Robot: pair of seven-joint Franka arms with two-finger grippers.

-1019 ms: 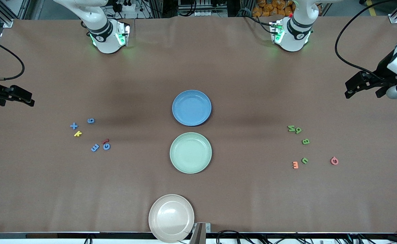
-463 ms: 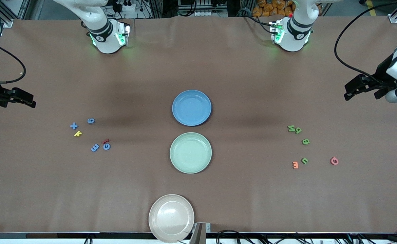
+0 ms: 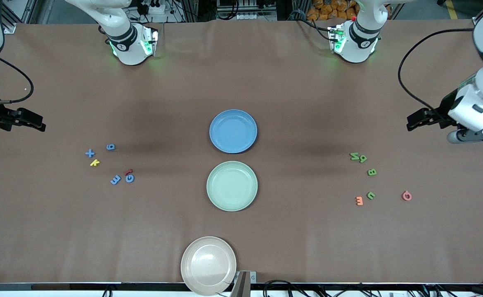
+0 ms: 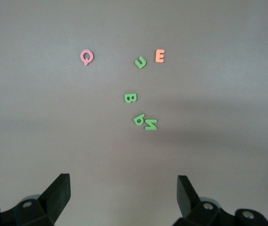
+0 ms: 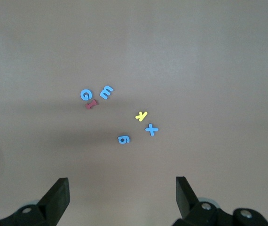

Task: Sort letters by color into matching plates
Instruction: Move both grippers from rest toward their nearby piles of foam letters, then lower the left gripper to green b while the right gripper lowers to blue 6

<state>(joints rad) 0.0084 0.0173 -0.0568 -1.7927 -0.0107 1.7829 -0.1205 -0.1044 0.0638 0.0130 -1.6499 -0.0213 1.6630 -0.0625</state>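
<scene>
The blue plate (image 3: 233, 131) and the mint green plate (image 3: 232, 185) lie mid-table, the green one nearer the camera. Several blue letters lie toward the right arm's end: a plus (image 3: 90, 153), a 6 (image 3: 110, 147), an E (image 3: 115, 179) and a G (image 3: 130, 178). Several green letters lie toward the left arm's end: N (image 3: 354, 156), 9 (image 3: 363, 158), B (image 3: 372, 172) and U (image 3: 370, 195). My left gripper (image 3: 411, 123) (image 4: 123, 182) is open and empty, up in the air short of the green letters (image 4: 131, 98). My right gripper (image 3: 40, 123) (image 5: 121, 184) is open and empty, short of the blue letters (image 5: 123, 139).
A yellow k (image 3: 95, 163) and a red piece (image 3: 129, 171) lie among the blue letters, the red one touching the G. An orange E (image 3: 359, 201) and a pink Q (image 3: 406, 195) lie by the green letters. A beige plate (image 3: 208, 265) sits at the table's near edge.
My left gripper has come in from the table's end toward the green letters and sunk lower. My right gripper has hardly moved. Letters and plates have not moved.
</scene>
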